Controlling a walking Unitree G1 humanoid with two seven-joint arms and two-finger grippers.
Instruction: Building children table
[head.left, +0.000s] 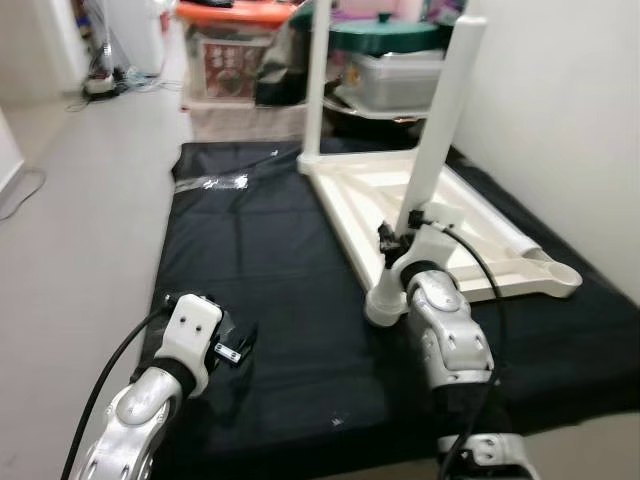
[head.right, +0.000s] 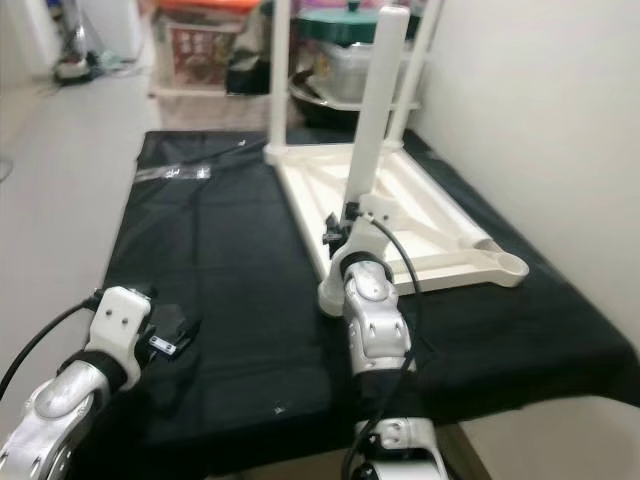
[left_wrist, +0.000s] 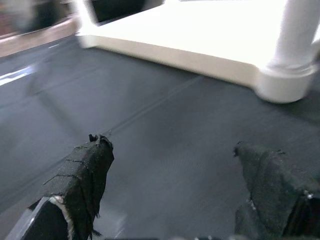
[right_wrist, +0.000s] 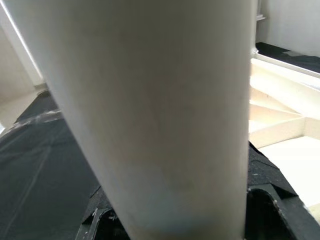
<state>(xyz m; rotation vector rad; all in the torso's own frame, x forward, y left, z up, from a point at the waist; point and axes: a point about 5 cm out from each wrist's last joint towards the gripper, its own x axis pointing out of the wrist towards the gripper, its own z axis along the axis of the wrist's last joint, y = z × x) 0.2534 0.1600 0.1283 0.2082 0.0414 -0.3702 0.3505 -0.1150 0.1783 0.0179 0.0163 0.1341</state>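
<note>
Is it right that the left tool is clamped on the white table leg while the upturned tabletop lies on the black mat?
Not quite: the right tool grips the white table leg, as the left eye view shows. The left tool hovers open over the black mat. The upturned tabletop does lie there.

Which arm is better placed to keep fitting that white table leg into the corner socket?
The right. Its pincer is already closed around the white leg standing in the near corner of the upturned tabletop. The left pincer hangs open over the black mat, away from the table.
</note>
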